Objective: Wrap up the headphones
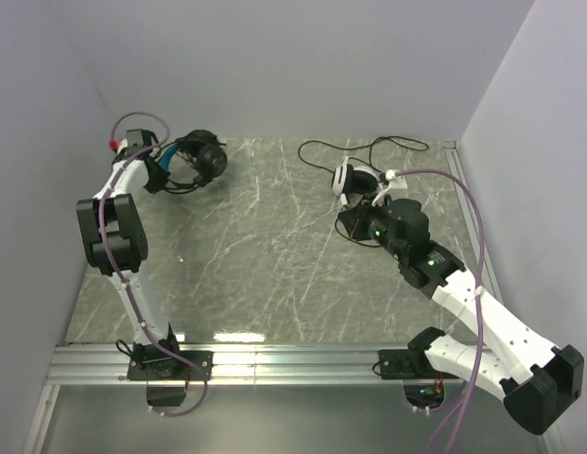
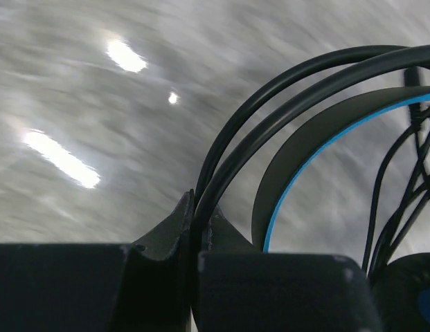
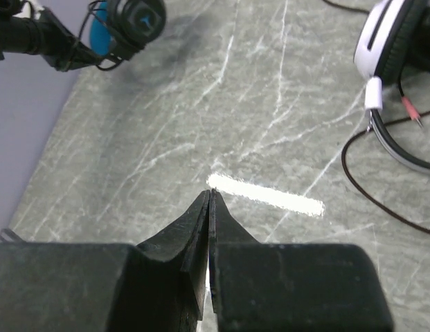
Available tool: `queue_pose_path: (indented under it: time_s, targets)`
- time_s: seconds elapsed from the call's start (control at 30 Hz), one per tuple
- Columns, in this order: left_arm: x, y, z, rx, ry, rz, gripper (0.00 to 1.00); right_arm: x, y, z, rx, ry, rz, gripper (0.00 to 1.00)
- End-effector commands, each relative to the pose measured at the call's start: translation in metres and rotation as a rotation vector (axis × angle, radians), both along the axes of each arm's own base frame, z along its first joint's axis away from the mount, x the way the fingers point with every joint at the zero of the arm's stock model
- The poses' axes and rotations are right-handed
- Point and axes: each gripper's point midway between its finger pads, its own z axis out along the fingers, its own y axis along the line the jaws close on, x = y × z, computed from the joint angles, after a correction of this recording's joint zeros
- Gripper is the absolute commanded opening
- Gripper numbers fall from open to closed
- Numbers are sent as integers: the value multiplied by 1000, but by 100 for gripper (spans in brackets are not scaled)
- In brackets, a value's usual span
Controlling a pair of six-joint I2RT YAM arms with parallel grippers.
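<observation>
The black headset with the blue headband (image 1: 200,159) is at the far left of the table. My left gripper (image 1: 166,168) is shut on the two thin black hoops of its frame, which arch up from the jaws beside the blue-edged headband (image 2: 298,166); an ear cup (image 2: 408,290) shows at the lower right. The white headset (image 1: 355,178) lies at the far right, its thin cable (image 1: 369,149) loose behind it. My right gripper (image 1: 353,223) is shut and empty just in front of it; in the right wrist view (image 3: 211,197) the white headset (image 3: 389,41) is at the upper right.
White walls close in the table on the left, back and right. A metal rail (image 1: 274,361) runs along the near edge by the arm bases. The left arm and black headset (image 3: 131,19) show far off in the right wrist view. A dark cable (image 3: 350,173) curves beside the white headset.
</observation>
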Motion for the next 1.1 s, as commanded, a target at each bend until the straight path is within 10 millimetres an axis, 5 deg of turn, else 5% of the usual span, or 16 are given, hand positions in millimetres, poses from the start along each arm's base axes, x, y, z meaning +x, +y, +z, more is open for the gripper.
queue_pose_path:
  time_s: [0.0, 0.2, 0.5, 0.6, 0.63, 0.7, 1.07]
  targets:
    - [20, 24, 23, -30, -136, 150, 0, -2, -4, 1, 17, -22, -6, 6]
    - [8, 43, -18, -79, -96, 209, 0, -1, -4, -10, 10, -3, -7, 6]
    - [10, 43, -38, -121, -46, 182, 22, 10, -9, -36, -32, 63, -38, 11]
    - [6, 42, -41, -133, -18, 197, 46, 15, -13, -40, -31, 71, -53, 11]
    - [5, 44, -37, -125, -17, 205, 78, 17, -15, -41, -35, 74, -61, 12]
    - [1, 44, -23, -113, -31, 218, 99, 23, -20, -46, -48, 91, -94, 16]
    - [-39, 41, 19, -140, -103, 339, 99, 72, -62, -78, -101, 317, -401, 19]
